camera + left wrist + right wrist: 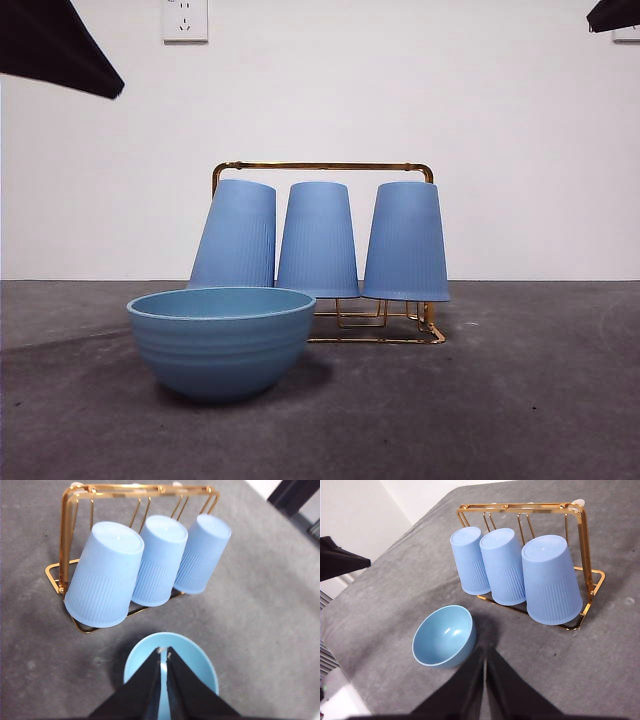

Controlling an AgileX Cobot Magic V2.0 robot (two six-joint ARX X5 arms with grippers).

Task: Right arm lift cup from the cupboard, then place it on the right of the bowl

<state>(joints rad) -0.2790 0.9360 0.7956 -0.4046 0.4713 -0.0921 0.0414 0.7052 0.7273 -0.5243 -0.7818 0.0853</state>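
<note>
Both arms hang back high above the desk (pixel 560 400), and nothing has been touched. The right gripper (pixel 484 652) hovers with its jaws clenched to a thin slit, holding nothing; the left gripper (pixel 163 652) sits the same way, clenched and empty, high up to the left of the bowl (pixel 221 340). That arm just waits.

Here is the lineup: three ribbed blue tumblers hang mouth-down on the gold wire cup rack (pixel 322 167), which stands toward the far edge of the desk. The cup (pixel 551 580) nearest the right gripper looks like the natural pick. It sits at the end of the row, just beside the middle tumbler (pixel 503 566), with the third tumbler (pixel 469 560) on the far end. The bowl stands toward the near edge, in front of the rack's other end, and it is empty. Nothing sits inside it.

Now the hazards. Those jaws must spread first; coming in clenched would simply knock the cup. The tumblers crowd close, so a wide or off-line approach could bump the middle one. Each hangs over a thin peg, so pulling sideways instead of up could snag it and drag the light rack along. The tapered plastic wall may also slip under a weak pinch. The desk on the bowl's right side awaits the cup.
</note>
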